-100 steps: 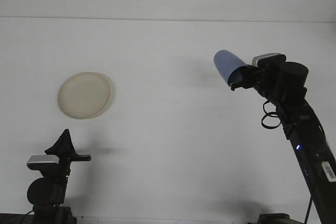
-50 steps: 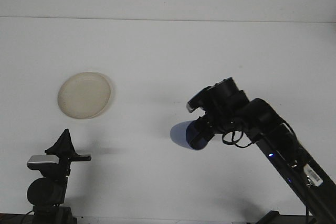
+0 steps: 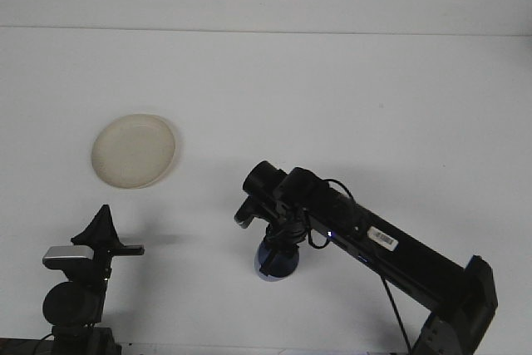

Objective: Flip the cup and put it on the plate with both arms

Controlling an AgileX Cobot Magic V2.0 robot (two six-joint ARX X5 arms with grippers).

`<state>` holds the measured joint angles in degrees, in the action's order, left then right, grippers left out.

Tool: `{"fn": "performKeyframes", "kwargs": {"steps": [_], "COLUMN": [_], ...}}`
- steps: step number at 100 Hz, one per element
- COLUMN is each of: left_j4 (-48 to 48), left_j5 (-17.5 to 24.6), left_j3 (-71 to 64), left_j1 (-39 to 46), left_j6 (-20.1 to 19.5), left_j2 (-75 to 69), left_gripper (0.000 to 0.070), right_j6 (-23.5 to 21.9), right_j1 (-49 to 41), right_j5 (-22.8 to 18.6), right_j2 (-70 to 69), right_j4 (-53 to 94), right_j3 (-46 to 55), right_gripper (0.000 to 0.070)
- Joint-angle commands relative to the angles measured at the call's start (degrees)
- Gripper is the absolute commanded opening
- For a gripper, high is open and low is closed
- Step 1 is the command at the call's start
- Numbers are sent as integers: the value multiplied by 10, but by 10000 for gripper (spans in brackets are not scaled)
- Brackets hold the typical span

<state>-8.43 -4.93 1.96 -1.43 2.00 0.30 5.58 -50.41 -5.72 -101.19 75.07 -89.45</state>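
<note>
Two arms share the white worktop [image 3: 349,97]. The right gripper [image 3: 278,243] reaches down from above and seems closed around the blue cup [image 3: 277,265], which stands near the worktop with its axis about vertical. The plate [image 3: 134,150] lies well apart at ten o'clock from the cup. The left gripper [image 3: 103,224] is nearer to the plate; its opening cannot be told. Nothing stands between.

Right arm swung down and leftward, blue cup [image 3: 277,263] carried from mid-air to the surface [image 3: 349,106], right end effector [image 3: 278,248] above it
</note>
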Motion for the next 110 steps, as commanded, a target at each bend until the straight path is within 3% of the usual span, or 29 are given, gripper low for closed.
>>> {"fn": "performKeyframes", "kwargs": {"steps": [1,23,29,32,35,39,55,80,92,110], "left_j4": [-7,-7,-7,-7,-7,-7,-7,-7,-7,17], "left_j5": [0,0,0,0,0,0,0,0,5,100], "left_j3": [-11,-11,-11,-11,-11,-11,-11,-8,3,51], "left_j1": [-1,-1,-1,-1,-1,-1,-1,-1,-1,-1], "left_j6": [-9,-9,-9,-9,-9,-9,27,195,281,290], "left_j2": [-1,-1,-1,-1,-1,-1,-1,-1,-1,5], "left_gripper": [14,14,14,14,14,14,14,12,11,12], "right_j6": [2,-2,-2,-2,-2,-2,-2,-2,-2,-2], "right_j1": [-11,-22,-23,-23,-23,-23,-15,9,39,95], "right_j5": [4,13,13,12,12,12,-7,-7,-13,-13], "right_j2": [-23,-54,-54,-54,-54,-54,-37,57,139,306], "right_j4": [2,2,1,1,2,5,31,-31,-125,-274], "right_j3": [-14,-14,-14,-14,-14,-17,-74,-168,-142,27], "right_gripper": [0,25,180,313,399,458,458,455,418,406]}}
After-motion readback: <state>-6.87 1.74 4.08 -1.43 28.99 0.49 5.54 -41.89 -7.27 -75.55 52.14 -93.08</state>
